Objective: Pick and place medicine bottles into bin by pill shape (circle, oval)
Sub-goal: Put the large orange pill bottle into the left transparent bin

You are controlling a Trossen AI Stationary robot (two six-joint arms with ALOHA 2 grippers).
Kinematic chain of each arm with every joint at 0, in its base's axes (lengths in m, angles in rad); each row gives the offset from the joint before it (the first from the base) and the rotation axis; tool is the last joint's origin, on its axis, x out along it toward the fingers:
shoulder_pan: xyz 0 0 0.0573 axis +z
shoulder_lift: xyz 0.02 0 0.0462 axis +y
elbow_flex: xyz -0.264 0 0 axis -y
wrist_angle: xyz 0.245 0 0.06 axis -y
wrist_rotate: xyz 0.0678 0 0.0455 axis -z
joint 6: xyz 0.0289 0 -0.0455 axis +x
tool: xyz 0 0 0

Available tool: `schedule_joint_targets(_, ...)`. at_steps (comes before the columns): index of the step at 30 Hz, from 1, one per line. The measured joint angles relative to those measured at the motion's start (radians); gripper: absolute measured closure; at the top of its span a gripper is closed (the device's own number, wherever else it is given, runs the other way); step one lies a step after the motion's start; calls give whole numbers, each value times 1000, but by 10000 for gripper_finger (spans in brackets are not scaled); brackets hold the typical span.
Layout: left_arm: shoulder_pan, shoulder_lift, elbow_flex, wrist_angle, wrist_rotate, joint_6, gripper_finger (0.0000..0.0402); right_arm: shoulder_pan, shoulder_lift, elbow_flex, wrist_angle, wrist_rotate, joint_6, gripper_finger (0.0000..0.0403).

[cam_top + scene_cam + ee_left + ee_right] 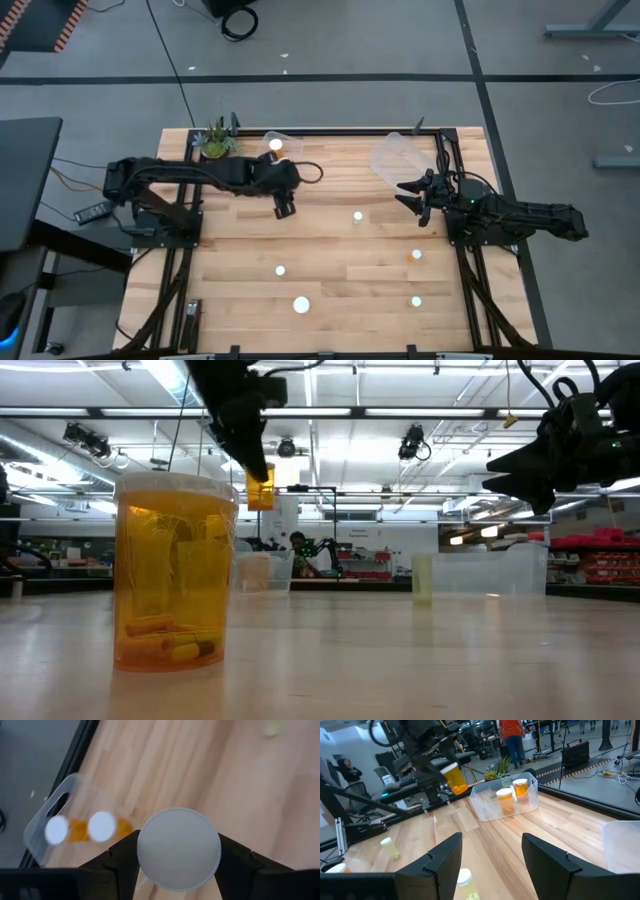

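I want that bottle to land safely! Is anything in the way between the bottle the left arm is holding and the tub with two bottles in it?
Nothing visible is. The left gripper holds the bottle up in the air, and only bare table lies between it and the tub. The right gripper waits open near the other tub.

Large translucent orange medicine bottle (175, 572) stands upright on wooden tabletop (400, 660), near camera. Left end effector (250, 460) holds small orange bottle (260, 488) aloft.
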Motion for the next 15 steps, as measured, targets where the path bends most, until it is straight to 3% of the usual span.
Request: schedule_joint_targets(15, 239, -13, -188, 110, 0, -25, 182, 0, 0, 0, 0, 0, 0, 189)
